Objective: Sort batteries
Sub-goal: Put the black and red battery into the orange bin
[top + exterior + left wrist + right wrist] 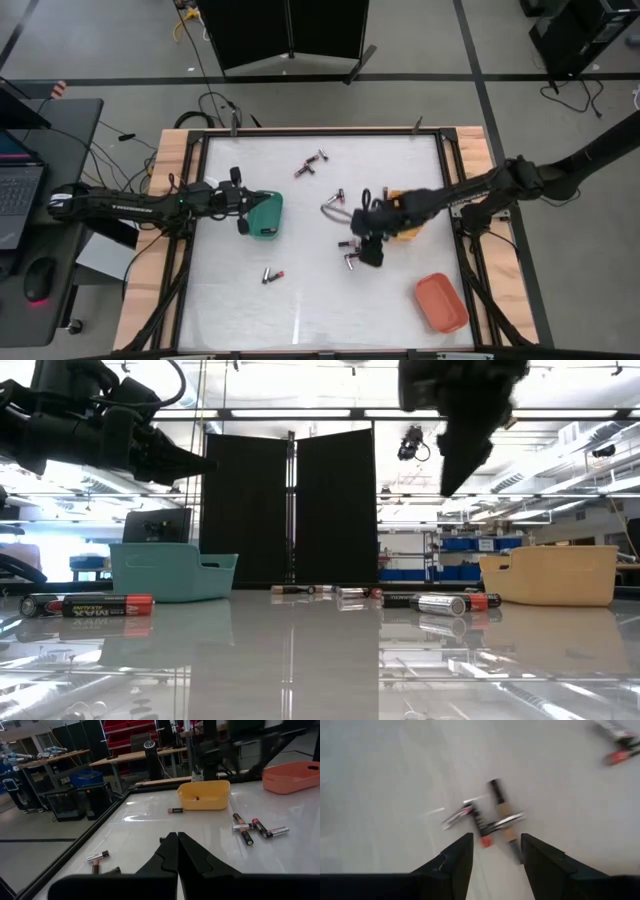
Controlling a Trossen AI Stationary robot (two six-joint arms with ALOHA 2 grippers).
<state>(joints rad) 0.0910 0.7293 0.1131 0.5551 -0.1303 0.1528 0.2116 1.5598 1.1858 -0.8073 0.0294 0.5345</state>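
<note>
Overhead, low and wrist views of a battery-sorting step. The right hand hangs above a small cluster of batteries near the middle of the worktop, its fingers spread apart and holding nothing. In the right wrist view the cluster lies just ahead of the fingertips: several cells cross or touch one another, so no single cell stands free.

The left hand waits at the green bin on the left side, its fingers pressed together and empty.

Other batteries lie scattered: a small group near the far edge, a pair near the front left, and one beside the yellow bin. The yellow bin sits just beyond the right hand, partly hidden by the arm; the orange bin stands near the front right corner.

The step in hand is judged to be the approach to a pick from the cluster. To do it well, choose the cell at the edge of the pile, turn the fingers to straddle its narrow width rather than its length, and lower squarely so neither fingertip lands on a neighbour. A skewed close would likely roll the cell away or lift two together.
</note>
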